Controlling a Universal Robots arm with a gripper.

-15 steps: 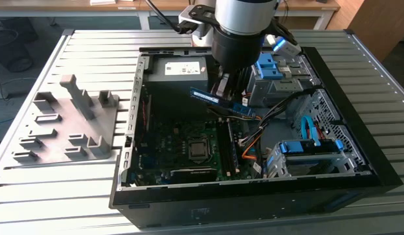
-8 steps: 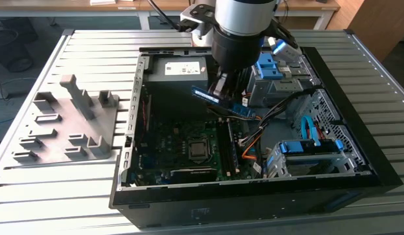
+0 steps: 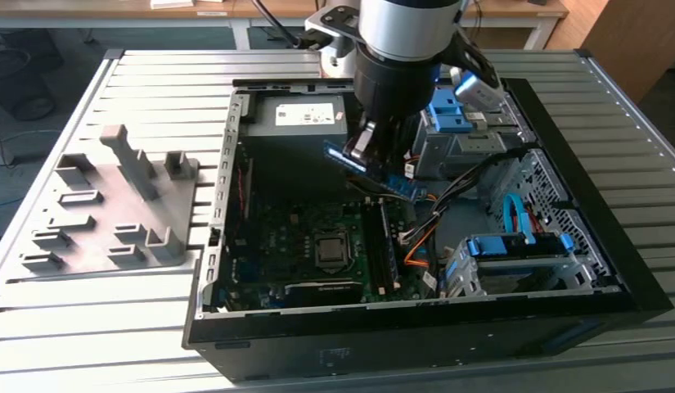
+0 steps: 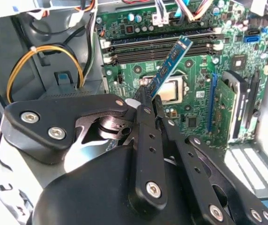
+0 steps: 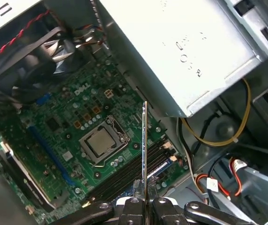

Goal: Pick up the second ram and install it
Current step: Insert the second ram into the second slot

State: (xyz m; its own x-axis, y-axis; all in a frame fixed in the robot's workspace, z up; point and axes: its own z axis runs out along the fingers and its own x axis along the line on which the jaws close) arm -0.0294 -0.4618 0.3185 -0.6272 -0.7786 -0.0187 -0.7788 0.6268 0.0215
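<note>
Gripper [image 3: 366,160] clamped on the second ram [image 3: 409,188], fingers pinching the blue stick near its middle. Stick is in mid-air inside the open PC case [image 3: 370,327], tilted, not seated. In the exterior view it hangs at about 1 o'clock from the CPU socket [image 3: 331,246], over the black RAM slots [image 3: 383,241]. Both wrist views show it above the motherboard [image 4: 195,108]. My read: the middle grip leaves the contact edge free to line up with a slot. White sticker on power supply [image 3: 304,115]; print not transcribed.
</note>
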